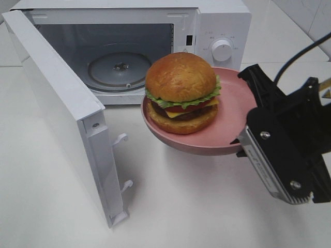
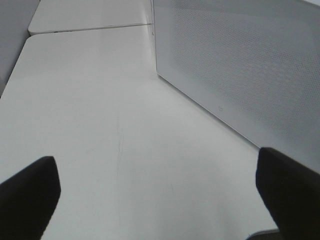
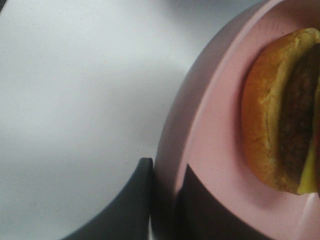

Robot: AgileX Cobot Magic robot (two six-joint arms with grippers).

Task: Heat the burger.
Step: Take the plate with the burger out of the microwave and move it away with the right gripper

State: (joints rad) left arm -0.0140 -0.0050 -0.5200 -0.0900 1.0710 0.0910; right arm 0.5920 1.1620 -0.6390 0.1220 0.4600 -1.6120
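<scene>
- My right gripper is clamped on the rim of the plate, one finger above and one below, so the plate stays level and the burger rides on it untouched.
- The burger sits mid-frame on the plate's left half, away from my fingers, lifted clear of the table.
- The microwave fills the upper left; its door is swung wide toward lower left, leaving the turntable exposed.
- My left gripper hangs spread open and empty just behind the door, I judge to keep out of the way.
- Next, I judge, the plate goes in flat through the opening.
</scene>
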